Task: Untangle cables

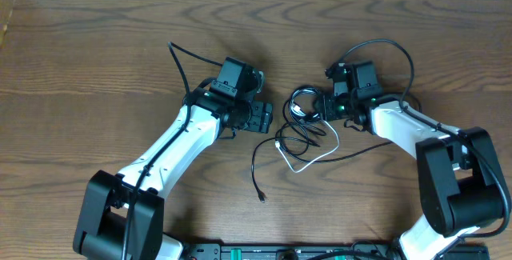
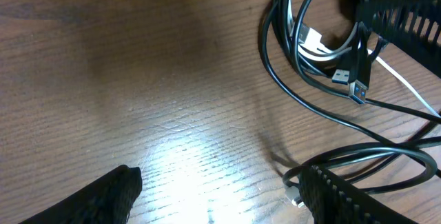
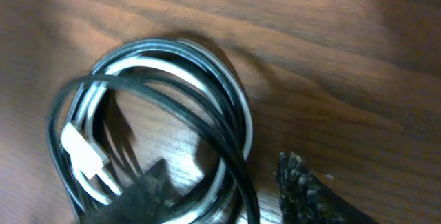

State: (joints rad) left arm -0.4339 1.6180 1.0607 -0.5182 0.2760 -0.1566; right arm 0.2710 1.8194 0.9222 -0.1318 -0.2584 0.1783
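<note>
Step in hand, as we judge it: the first grab. The cables [image 1: 306,128] sit in one clump mid-table [image 1: 120,36], between the two arms, nothing pulled free yet. The right gripper [image 3: 220,167] straddles strands of the coil [image 3: 158,47], black and white wound together. Its fingers show a gap with cable in it, and we cannot tell if the pads are pinching. The left gripper [image 2: 220,179] is just beside the clump, jaws well apart over bare wood and holding nothing. From the overhead view the clump's long axis runs far-to-near. The coil is at the far end by the right gripper and loose loops spill toward the robot. The white cord [image 1: 316,161] folds into a narrow V pointing nearward. The black tail [image 1: 254,168] trails near-left and ends in a plug [image 1: 262,198] that points at the near edge (clear of the rest, so the easiest end to draw out). Next move probably needs a firm pinch on the coil, with the left gripper taking one loose strand and pulling away from the right, so the loops slide out instead of cinching.
</note>
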